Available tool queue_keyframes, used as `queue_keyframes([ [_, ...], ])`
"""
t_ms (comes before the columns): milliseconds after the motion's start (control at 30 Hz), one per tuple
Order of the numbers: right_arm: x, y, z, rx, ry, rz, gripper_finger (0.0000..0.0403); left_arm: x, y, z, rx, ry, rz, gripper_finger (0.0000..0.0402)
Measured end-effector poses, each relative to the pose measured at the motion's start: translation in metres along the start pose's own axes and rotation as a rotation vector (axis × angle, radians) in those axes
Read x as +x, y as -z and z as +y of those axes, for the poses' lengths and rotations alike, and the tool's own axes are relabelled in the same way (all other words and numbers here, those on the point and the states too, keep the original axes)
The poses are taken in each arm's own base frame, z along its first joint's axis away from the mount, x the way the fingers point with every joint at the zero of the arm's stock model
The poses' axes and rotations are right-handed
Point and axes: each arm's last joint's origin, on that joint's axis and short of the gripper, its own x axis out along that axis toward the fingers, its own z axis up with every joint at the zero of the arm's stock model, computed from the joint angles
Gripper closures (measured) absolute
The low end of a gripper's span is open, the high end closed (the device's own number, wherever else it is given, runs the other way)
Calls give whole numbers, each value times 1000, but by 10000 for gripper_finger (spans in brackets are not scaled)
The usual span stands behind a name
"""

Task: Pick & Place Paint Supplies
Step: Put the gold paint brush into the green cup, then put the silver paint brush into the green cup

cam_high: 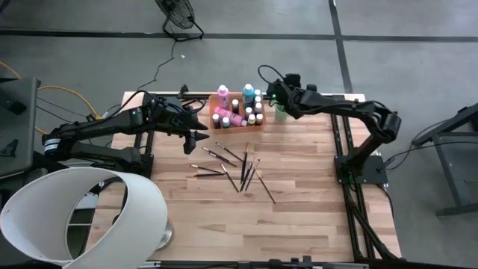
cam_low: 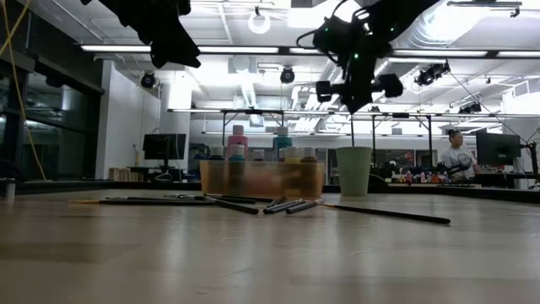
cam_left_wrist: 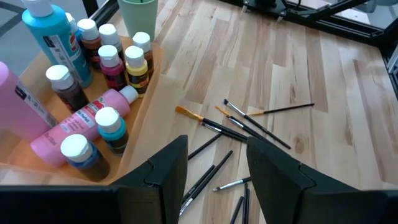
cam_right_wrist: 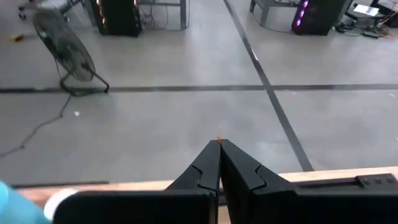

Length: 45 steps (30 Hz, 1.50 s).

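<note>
Small paint bottles [cam_high: 237, 110] with white caps stand and lie in the translucent orange tray [cam_high: 212, 112] at the table's far side. The light green cup [cam_high: 280, 113] stands just right of it. Several thin dark paintbrushes [cam_high: 239, 170] lie scattered flat on the wood in front of the tray. My left gripper [cam_high: 202, 138] hangs open and empty above the table, left of the brushes. My right gripper [cam_high: 270, 93] is shut, raised over the far end of the tray and cup, with a tiny orange tip [cam_right_wrist: 219, 138] showing at its fingertips. My right gripper pinches something thin at its very fingertips; only an orange tip [cam_right_wrist: 219, 138], like brush bristles, sticks out between them. The fingers themselves hide the rest. A thin dark line [cam_low: 352, 127] hangs below the gripper toward the cup [cam_low: 353, 171]; I take it for a paintbrush, lifted clear.
A large white drum-shaped shade [cam_high: 82, 217] overlaps the table's near left corner. Bare wood lies near and right of the brushes. A fan [cam_high: 179, 19] stands on the floor beyond the far edge. A person [cam_low: 460, 152] sits in the room behind.
</note>
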Motion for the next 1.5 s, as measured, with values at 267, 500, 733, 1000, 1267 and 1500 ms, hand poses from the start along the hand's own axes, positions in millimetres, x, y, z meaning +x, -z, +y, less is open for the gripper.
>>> queue_keyframes([
  [267,3,11,6,-41,-30,53,400,0,0,0,-3,0,0,240],
  [500,3,12,7,-63,-55,78,390,0,0,0,-2,0,1,240],
  [733,3,15,6,-77,-73,120,329,0,0,0,-2,1,1,240],
  [1000,-10,5,-2,-64,-214,253,262,0,2,0,-2,-1,23,240],
  [1267,-33,-7,-9,137,-496,565,259,0,2,0,-1,0,24,240],
  [1500,-58,12,3,75,-680,820,264,0,2,0,8,2,17,240],
])
